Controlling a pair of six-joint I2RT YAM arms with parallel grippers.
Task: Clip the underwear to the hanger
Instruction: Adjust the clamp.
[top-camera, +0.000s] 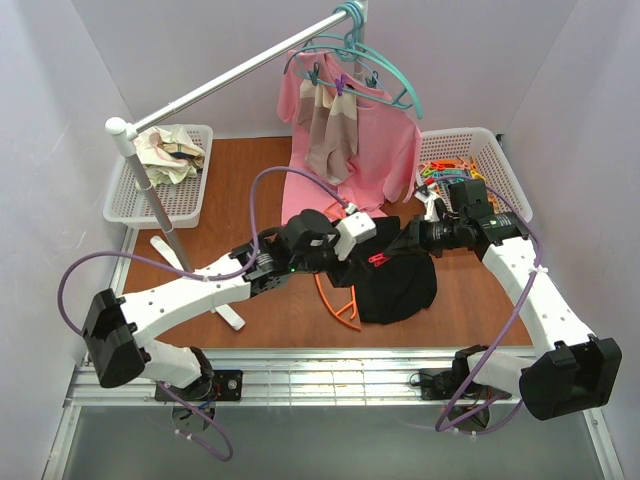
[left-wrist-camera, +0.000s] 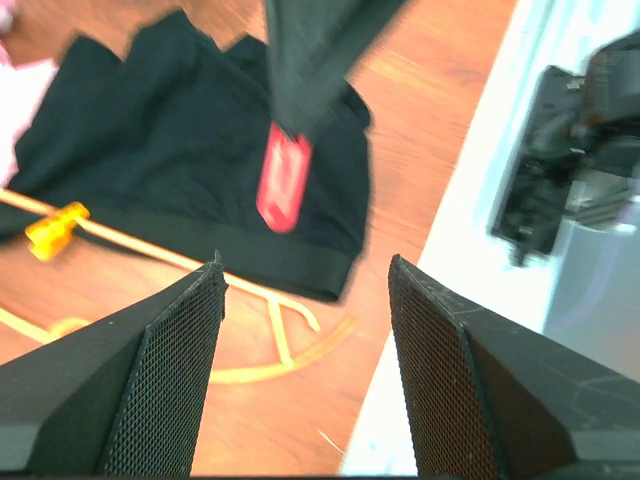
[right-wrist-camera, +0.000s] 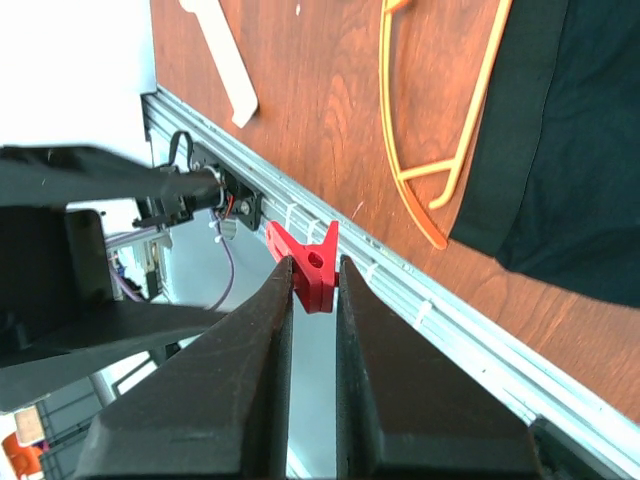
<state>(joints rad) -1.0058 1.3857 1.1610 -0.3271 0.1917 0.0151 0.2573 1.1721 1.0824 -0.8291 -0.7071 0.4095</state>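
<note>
- Underwear (top-camera: 400, 288): one, black, flat on the surface (top-camera: 480, 300) at centre, between the two arms. Its waistband edge faces the left arm.
- Hanger (top-camera: 338, 305): one, orange, lying flat. Its straight bar runs along the waistband's edge, and the rest of the frame sticks out past the cloth toward the left arm.
- Long axis: bar and waistband run together, roughly from far to near on a slight slant in the top view.
- Red clip (right-wrist-camera: 318, 255): one, off the surface and above the body of the underwear.
- Right tool (right-wrist-camera: 314, 285): clenched on the red clip, pinching it by its handle end.
- Left tool (left-wrist-camera: 305, 268): released, jaws apart, nothing between them. It sits low over the waistband beside the bar.
- Key relation: the waistband-and-bar line lies from the red clip toward the left arm and the near edge. The clip probably has to travel that way, with its mouth squared across the bar.
- Nearer arm: the right one carries the clip, while the left is closer to the band and well placed to steady it.
- Yellow clip (left-wrist-camera: 55, 228): one, on the bar at the end of the cloth. Whether it bites the cloth cannot be told.
- Baskets: two, white, one far left (top-camera: 115, 205) with cloths and one far right (top-camera: 500, 160) with spare clips too jumbled to count.
- Rail (top-camera: 230, 75): one, carrying a pink shirt (top-camera: 385, 150), a striped cloth (top-camera: 330, 130) and what look like two teal hangers (top-camera: 395, 80).
</note>
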